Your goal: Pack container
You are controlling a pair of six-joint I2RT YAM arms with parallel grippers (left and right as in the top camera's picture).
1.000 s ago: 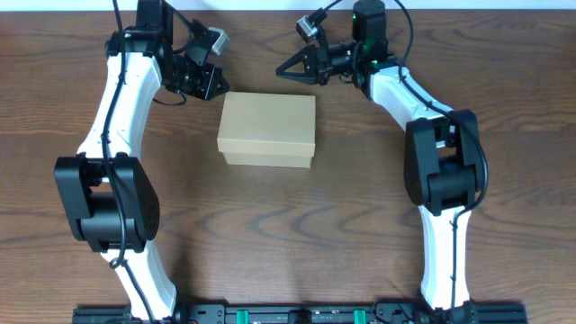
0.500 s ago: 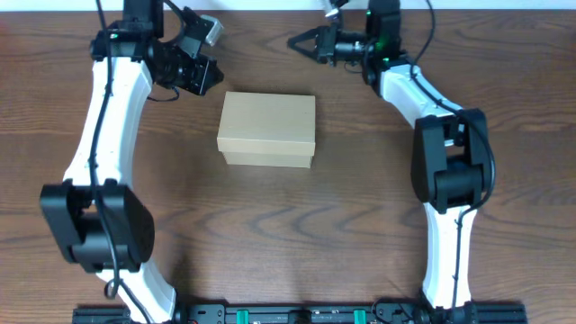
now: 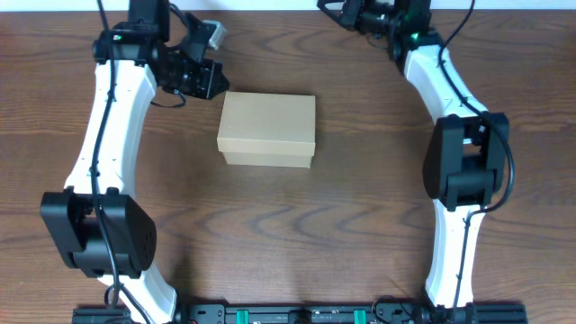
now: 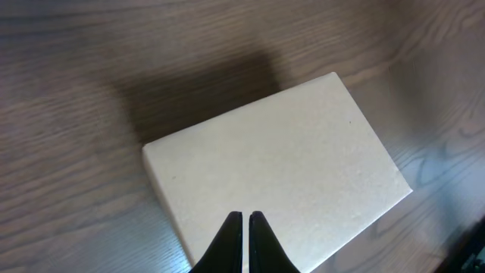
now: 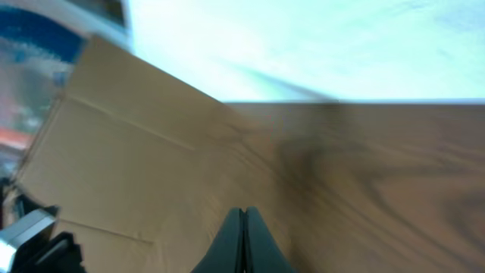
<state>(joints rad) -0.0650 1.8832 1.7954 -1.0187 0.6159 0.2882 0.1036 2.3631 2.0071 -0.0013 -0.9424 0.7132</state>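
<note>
On the table's middle: the container (image 3: pixel 267 129), a plain tan cardboard box, lies flat on the dark wood table (image 3: pixel 270 234) with its flap lid down.
Left gripper: left gripper (image 4: pixel 245 221) hangs well above the box's far left corner, its jaws pressed together and holding nothing; the tips do not touch the lid.
Right gripper: right gripper (image 5: pixel 244 218) is up at the far edge of the table, well apart from the box, jaws likewise closed on nothing.
Beyond the far edge: the right wrist view is blurred, but it shows what looks like a flat cardboard sheet (image 5: pixel 121 152).
Loose items: none in view on the wood around the box in any view.
Done, as judged: the lid is closed and nothing waits outside, so the packing looks finished or nearly so; what is inside the box is hidden.
Left to do, as judged: at most a press to seat the flap, then both arms can draw clear.
</note>
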